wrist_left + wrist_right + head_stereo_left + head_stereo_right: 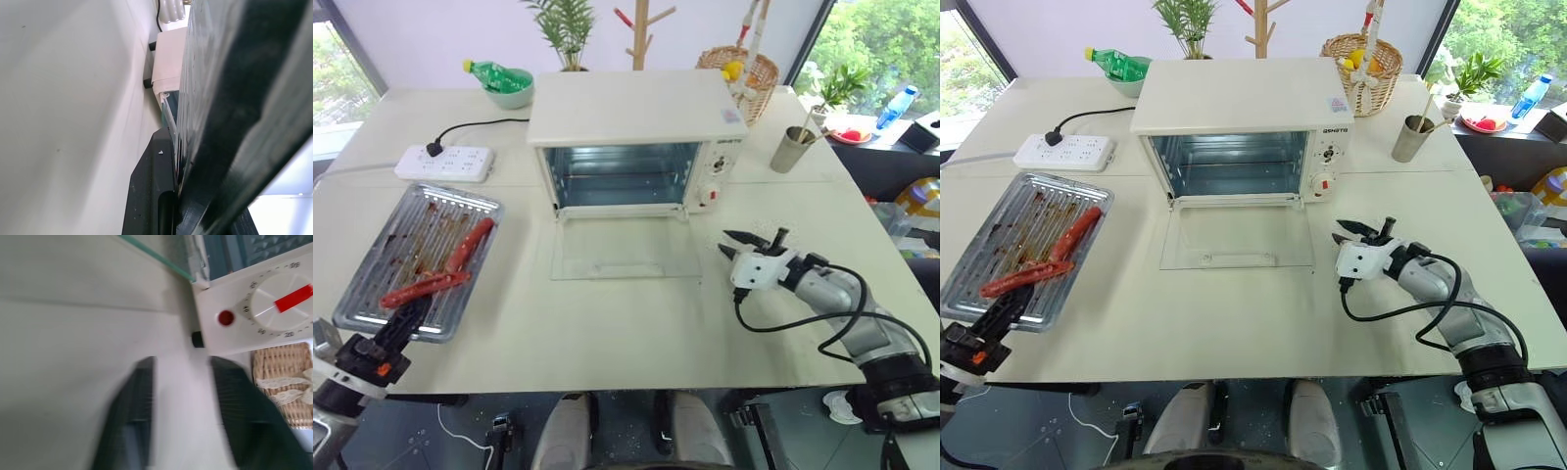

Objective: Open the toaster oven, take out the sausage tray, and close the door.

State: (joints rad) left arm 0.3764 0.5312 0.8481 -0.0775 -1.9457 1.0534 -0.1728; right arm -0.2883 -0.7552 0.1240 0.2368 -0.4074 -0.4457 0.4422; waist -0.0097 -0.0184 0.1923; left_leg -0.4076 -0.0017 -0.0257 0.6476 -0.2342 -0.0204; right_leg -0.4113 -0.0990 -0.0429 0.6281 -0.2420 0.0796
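Left arm: I had it low at the table's near left corner, forearm angled inward, left gripper [409, 318] pinched tight on the near rim of the tray [372, 284]. In the left wrist view the black fingers [215, 147] lay pressed against the tray's metal edge.

Right arm: I saw it bent at the elbow and reaching in from the right, roughly level, a black cable looping beneath it. The right gripper [741, 246] hovered over bare tabletop just right of the door [622, 250], empty. Its fingers [129, 406] stood a little apart in the right wrist view, blurred; I could not tell how far they had shut.

Tray: shiny silver rectangle, ridged bottom, brown grease streaks, held just above the table well left of the oven. Red sausages [470, 245] lay on it, long and slightly curved.

Oven [636, 137]: boxy, cream-white, smooth flat top, cavity showing a wire rack; side panel with knobs and a red button [225, 317].

Door: clear glass in a cream frame, folded fully down and flat on the table in front of the oven.

Table [607, 333]: pale, matt, smooth.

Also noted: white power strip [445, 163] behind the tray; wicker basket [744, 78] and metal cup [792, 149] right of the oven.
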